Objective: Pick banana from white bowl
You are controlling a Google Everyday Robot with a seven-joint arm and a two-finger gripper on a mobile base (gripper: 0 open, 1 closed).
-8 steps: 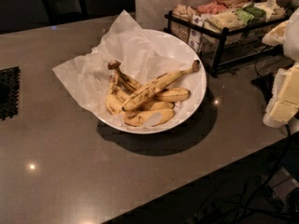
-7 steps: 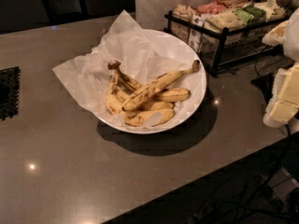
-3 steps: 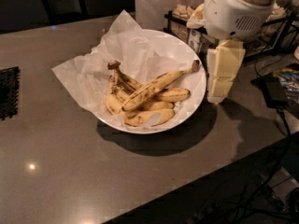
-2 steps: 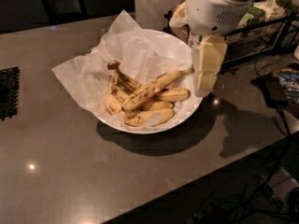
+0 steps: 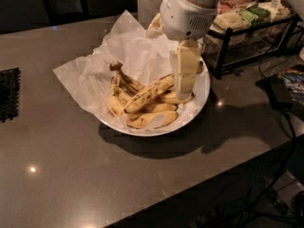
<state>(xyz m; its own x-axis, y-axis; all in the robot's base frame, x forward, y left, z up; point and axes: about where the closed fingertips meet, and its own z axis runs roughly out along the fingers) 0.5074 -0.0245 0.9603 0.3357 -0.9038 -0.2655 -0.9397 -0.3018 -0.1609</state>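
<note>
The dark grey surface (image 5: 71, 175) carried everything, with a black wire rack (image 5: 218, 51) of packets at its far right. A crinkled white paper sheet (image 5: 88, 75) lined the white bowl (image 5: 152, 131) and spilled out over its left side. The robot's bulky white wrist (image 5: 187, 11) loomed above the bowl's right half. Inside lay a bunch of shorter curved bananas (image 5: 147, 120), and across the top of them rested the banana (image 5: 148, 94), long, slim and speckled. Its right end was hidden behind the pincer (image 5: 183, 93), which hung upright just at that end; whether it was spread or pressed together could not be told. The banana looked light, ripe and soft, likely to bruise under a hard squeeze, so its exposed middle, lying clear above the bunch, seemed the best place to take hold, across its width
</note>
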